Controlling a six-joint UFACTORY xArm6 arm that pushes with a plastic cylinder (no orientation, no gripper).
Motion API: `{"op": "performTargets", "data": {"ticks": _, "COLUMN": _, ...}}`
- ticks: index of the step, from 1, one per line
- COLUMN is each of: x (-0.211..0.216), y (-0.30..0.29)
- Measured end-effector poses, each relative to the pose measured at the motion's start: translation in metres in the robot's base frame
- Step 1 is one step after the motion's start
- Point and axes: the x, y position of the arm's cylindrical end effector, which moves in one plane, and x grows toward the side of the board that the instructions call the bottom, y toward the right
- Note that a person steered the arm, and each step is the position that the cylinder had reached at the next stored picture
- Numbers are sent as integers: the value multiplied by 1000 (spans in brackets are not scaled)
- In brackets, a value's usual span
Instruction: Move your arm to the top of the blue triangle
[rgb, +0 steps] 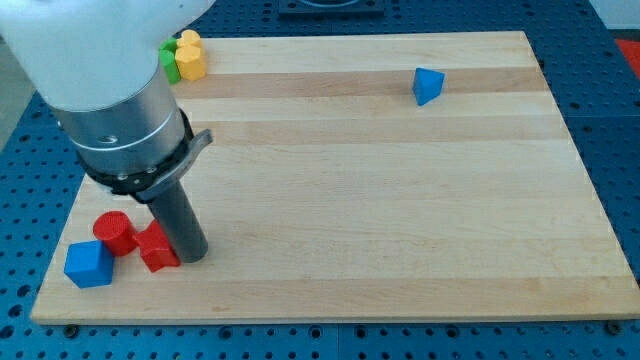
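Observation:
The blue triangle (428, 86) lies near the view's top right on the wooden board (380, 200). My tip (193, 256) rests on the board at the view's lower left, far from the blue triangle. It touches the right side of a red block of irregular shape (157, 247). A red cylinder (114, 232) sits just left of that block, and a blue cube (88, 264) lies at the lower left corner.
A yellow block (190, 56) and a green block (169, 59) sit together at the view's top left, partly hidden by the arm's white body (120, 110). The board's edges border a blue perforated table.

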Motion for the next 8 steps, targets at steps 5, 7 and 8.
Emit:
{"op": "performTargets", "data": {"ticks": 5, "x": 25, "y": 28}}
{"op": "performTargets", "data": {"ticks": 7, "x": -48, "y": 219}}
{"op": "performTargets", "data": {"ticks": 8, "x": -113, "y": 309}}
